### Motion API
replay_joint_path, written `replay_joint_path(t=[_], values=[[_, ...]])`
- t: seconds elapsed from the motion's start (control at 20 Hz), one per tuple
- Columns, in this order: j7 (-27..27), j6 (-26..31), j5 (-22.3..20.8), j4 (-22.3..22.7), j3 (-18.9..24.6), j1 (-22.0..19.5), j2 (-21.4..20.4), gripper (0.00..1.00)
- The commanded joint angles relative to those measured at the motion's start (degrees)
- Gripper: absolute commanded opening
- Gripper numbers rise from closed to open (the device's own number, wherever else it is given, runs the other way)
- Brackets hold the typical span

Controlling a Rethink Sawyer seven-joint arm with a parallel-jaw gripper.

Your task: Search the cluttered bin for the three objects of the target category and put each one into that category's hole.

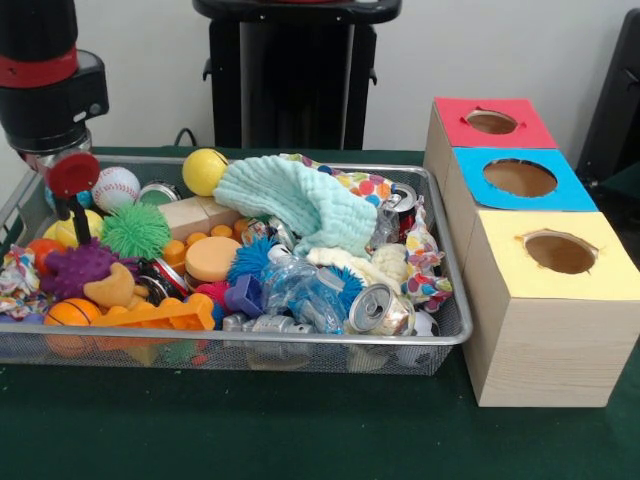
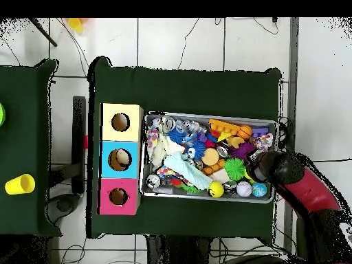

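At far left of the front view, black-and-red tool (image 1: 76,205) hangs low over the left end of the wide silver wire-mesh bin (image 1: 300,342). Spread or pressed together: cannot tell, tip is lost against the clutter. Holding nothing that I can see.

Just beside and below the tool: pale yellow soft lump (image 1: 62,232), probably the yellow plush toy, mostly hidden. Right of the tool: white baseball (image 1: 116,187) and green spiky rubber ball (image 1: 135,230), not targets. Further right, mint terry cloth (image 1: 300,205) is draped over the pile. Striped tiger plush can't be picked out, maybe buried.

Well apart from the tool, past the bin's right end: round hole in the red-topped pale wooden box (image 1: 491,121), furthest box on the green bench (image 1: 300,430).

Handling guess: plush is light, soft and squashy, not fragile. Pinch across the body's bulk. Neighbours may drag along.
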Motion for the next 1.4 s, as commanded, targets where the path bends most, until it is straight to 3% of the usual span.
replay_joint_path(t=[0.05, 0.4, 0.65, 1.05, 1.4], values=[[0.01, 3.53, -1.73, -1.96, 6.86, 0.99, 2.66, 1.0], [2.05, 7.38, -0.01, -5.38, 6.43, 2.21, 2.29, 1.0], [1.44, 7.08, -0.07, -7.16, 6.73, 1.7, 2.96, 1.0], [3.47, 6.18, 0.85, -12.47, 6.79, 2.75, 7.62, 1.0], [7.76, 1.48, 2.69, -14.75, 6.66, 5.36, 12.17, 1.0]])
